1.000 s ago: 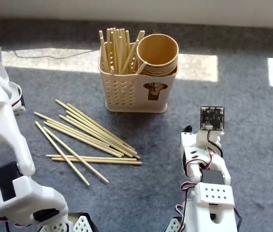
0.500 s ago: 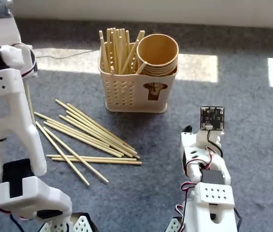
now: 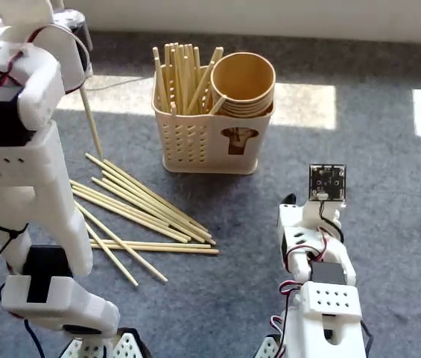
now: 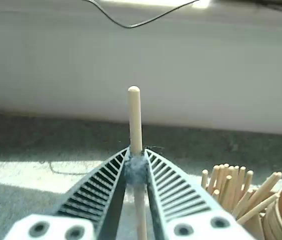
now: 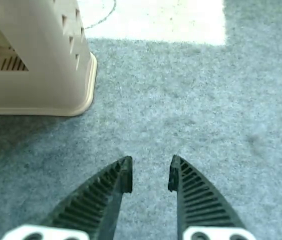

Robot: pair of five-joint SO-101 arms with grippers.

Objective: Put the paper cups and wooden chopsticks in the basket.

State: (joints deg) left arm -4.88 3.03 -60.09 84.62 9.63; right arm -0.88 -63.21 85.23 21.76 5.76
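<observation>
One wooden chopstick (image 3: 92, 123) hangs nearly upright, pinched in the closed left gripper (image 4: 136, 154) above the desk's far left corner, while the basket (image 3: 195, 145) stands to its right, near the middle of the far edge.

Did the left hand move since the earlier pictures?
Yes. The left hand, shut on a chopstick, lifted and swung closer to the basket.

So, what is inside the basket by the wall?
The basket holds a bundle of upright wooden chopsticks beside a stack of paper cups. Its wall mostly hides their lower parts and the bottom.
</observation>
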